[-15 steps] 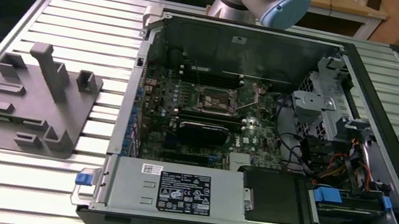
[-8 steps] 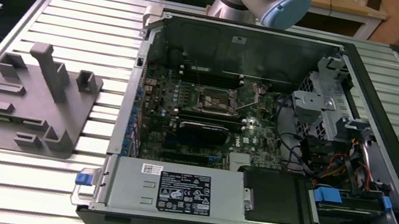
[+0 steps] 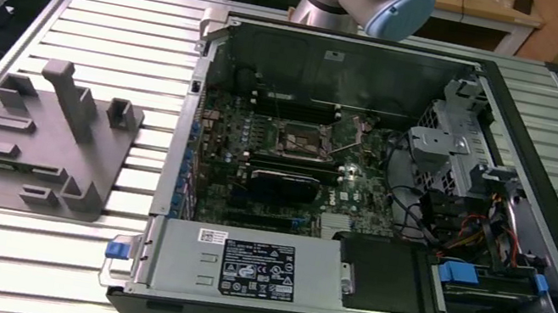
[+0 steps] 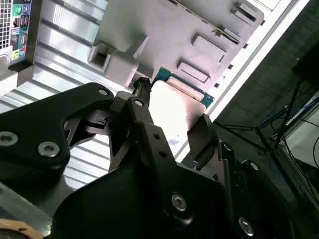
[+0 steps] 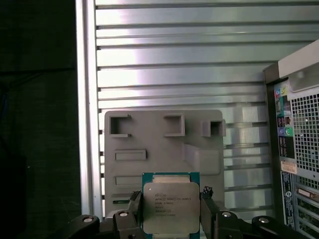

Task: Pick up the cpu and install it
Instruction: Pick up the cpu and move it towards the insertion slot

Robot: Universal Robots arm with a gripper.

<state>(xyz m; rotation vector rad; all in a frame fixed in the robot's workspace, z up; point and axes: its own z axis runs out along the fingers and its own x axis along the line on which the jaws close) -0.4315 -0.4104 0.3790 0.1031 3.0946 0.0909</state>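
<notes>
my end effector grips the cpu — one finger at each side. beyond it i see the grey holder block on the ribbed desk.

cpu clamped between fingers, grey fixture behind

Hand with the cpu hangs clear above the grey fixture. Inside the open case, socket lies unobstructed from above, drive cage and cables crowding beside.
</notes>
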